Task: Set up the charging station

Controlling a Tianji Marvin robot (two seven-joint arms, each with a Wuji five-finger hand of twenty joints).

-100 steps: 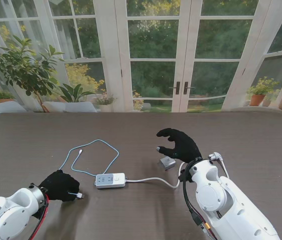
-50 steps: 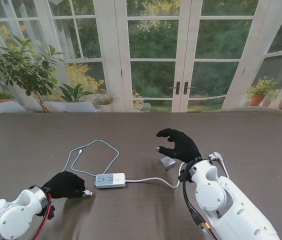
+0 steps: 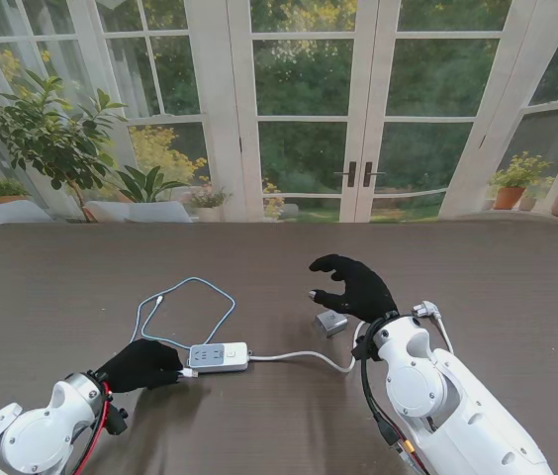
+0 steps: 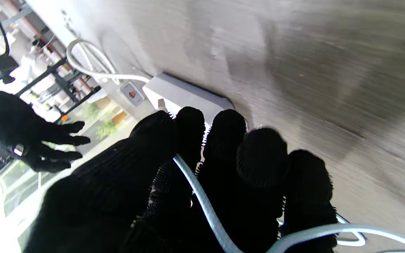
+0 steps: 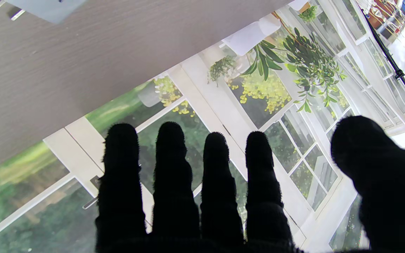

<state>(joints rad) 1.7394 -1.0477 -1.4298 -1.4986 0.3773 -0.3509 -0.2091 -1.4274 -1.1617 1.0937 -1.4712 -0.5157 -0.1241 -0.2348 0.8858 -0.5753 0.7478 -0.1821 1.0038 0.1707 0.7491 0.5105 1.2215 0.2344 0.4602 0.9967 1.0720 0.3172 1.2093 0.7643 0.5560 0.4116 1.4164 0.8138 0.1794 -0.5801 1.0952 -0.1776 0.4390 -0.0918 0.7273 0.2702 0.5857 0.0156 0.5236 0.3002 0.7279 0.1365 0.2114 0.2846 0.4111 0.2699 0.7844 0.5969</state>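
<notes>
bg: white French doors (image 3: 358, 109) | potted plant (image 3: 46, 129) | dark wood table (image 3: 516, 267) | daylight

Daylight floods in through the glass doors (image 3: 314, 109) beyond the far edge of the table (image 3: 516, 267), leaving the stand view bright, even and sharp. Soft shadows sit on the tabletop under the left hand (image 3: 145, 364) and beside the right hand (image 3: 358, 287). In the left wrist view the wood past the fingers is streaked with motion blur and the background behind that hand is blown out white. Both black gloves read as near featureless silhouettes
</notes>
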